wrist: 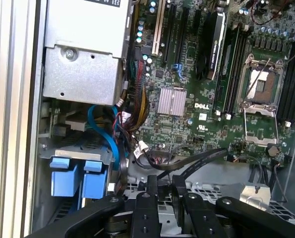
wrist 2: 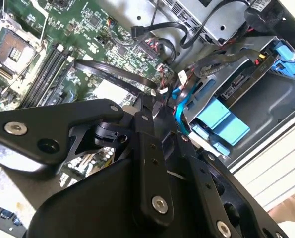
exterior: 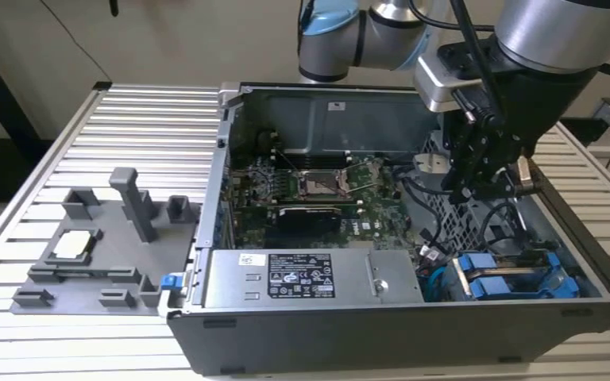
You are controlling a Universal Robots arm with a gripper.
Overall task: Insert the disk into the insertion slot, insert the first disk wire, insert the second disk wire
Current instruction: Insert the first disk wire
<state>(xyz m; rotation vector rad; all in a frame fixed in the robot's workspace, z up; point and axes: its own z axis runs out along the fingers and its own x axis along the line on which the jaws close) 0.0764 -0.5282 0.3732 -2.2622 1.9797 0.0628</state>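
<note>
Item 1: the disk (exterior: 511, 282), identified by its bright blue carrier frame, is seated in the insertion slot (wrist: 70, 148) at the near corner of the open computer case (exterior: 390, 337), toward the exterior view's right. Its blue end tabs (wrist: 75, 181) project from the grey sheet-metal bay.

Item 2: a blue wire (wrist: 100, 124) loops up beside the bay, next to a bundle of coloured leads. Just beside the bay, toward the exterior view's left, stands the large silver labelled power-supply box (exterior: 295, 278).

Item 3: the claw (exterior: 464, 189) hangs inside the case above the perforated cage, farther back than the disk and apart from it. In both wrist views its fingers (wrist: 152, 191) are part open at the end of a black flat wire (wrist: 202, 157), which runs from the tips across the green motherboard (exterior: 316, 198).

Item 4: the case rests on a slatted metal worktop (exterior: 146, 119). On the worktop toward the exterior view's left lies a grey fixture plate (exterior: 93, 270) with upright posts, well apart from the claw.
</note>
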